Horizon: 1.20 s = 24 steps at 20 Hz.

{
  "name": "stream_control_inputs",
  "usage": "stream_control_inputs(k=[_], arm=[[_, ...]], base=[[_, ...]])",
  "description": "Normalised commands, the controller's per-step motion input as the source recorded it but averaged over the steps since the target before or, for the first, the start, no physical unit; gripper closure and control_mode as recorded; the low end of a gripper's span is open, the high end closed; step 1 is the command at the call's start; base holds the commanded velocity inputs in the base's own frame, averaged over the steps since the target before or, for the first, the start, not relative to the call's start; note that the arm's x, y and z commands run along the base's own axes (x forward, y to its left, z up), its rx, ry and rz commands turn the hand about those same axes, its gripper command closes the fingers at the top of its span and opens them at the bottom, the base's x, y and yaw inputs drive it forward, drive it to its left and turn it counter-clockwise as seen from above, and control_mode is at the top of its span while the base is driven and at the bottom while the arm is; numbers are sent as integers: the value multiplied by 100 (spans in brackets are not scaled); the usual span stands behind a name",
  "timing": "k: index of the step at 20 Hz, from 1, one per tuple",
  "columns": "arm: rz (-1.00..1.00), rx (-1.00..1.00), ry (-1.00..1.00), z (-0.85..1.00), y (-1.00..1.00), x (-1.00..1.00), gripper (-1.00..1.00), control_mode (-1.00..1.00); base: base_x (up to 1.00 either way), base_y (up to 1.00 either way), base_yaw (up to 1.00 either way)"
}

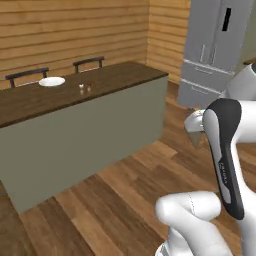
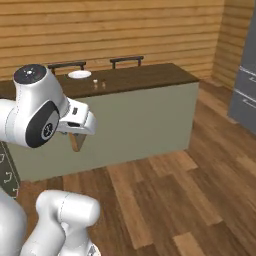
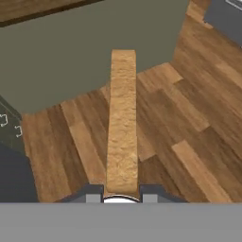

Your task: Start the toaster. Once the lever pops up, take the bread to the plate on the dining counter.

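End effector: you see it in the hand view [image 3: 122,197], its two dark finger tips standing a narrow way apart and clamped on the near edge of the bread, one tip on each flat face.
Bread: your slice [image 3: 123,123] is seen edge-on, tan with a rough crust, reaching straight out from the tips over the wooden floor [image 3: 189,142]. In the right base view you see a brown piece of it [image 2: 76,142] hanging under the white hand, in front of the counter's grey-green base.
Contact: the bread touches nothing but the finger tips; it is in the air, clear of the floor and the counter.
Plate: your white plate [image 1: 52,81] lies on the dark wood top of the dining counter [image 1: 125,75], near its far edge, in front of one of the two dark chair backs [image 1: 27,73].
Small items: two tiny shakers [image 1: 85,88] stand close together on the counter, near the plate on its right.
Gap to plate: the held bread is well apart from the plate, on the near side of the counter and lower than its top.
Fridge: you see a grey fridge [image 1: 215,45] beyond the counter's right end.
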Motion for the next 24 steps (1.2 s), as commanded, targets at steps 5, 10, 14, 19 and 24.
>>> stream_control_inputs(k=[5,10,14,19,24], arm=[[0,0,0,0,0,0,100,100],[0,0,0,0,0,0,100,100],[0,0,0,0,0,0,100,100],[0,0,0,0,0,0,100,100],[0,0,0,0,0,0,100,100]], base=[[40,13,74],[70,0,58],[96,-6,45],[100,-34,15],[94,-62,2]])
